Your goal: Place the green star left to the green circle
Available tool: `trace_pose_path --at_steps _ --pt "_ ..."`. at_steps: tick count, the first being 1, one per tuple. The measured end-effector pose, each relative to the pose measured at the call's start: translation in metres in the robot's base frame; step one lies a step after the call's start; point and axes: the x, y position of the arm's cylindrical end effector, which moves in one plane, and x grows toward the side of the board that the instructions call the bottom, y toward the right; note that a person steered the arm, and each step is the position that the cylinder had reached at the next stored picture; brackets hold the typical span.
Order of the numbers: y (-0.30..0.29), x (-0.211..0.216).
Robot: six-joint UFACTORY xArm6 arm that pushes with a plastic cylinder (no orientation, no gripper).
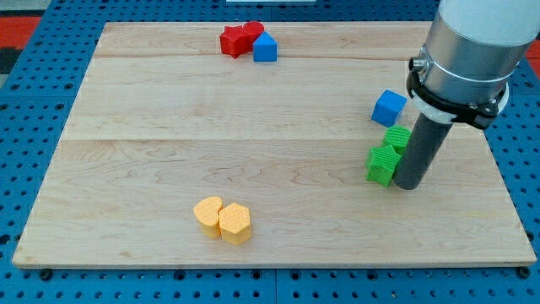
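Note:
A green star (381, 164) lies on the wooden board (253, 127) at the view's right. A second green block, the green circle (396, 138), sits just above and to the right of it, partly hidden by my rod. My tip (407, 186) rests on the board touching the star's right side, just below the circle. The two green blocks touch or nearly touch.
A blue cube (388, 107) sits just above the green blocks. Two red blocks (237, 39) and a blue block (265, 47) cluster at the view's top centre. Two yellow blocks (222, 219) sit at the bottom centre. A blue pegboard surrounds the board.

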Motion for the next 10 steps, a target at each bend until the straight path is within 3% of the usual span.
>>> trace_pose_path --at_steps 4,5,6,8,10 --pt "0.017 -0.081" --pt "0.045 -0.078" --pt "0.054 -0.045" --pt "-0.035 -0.005" --pt "-0.073 -0.023"
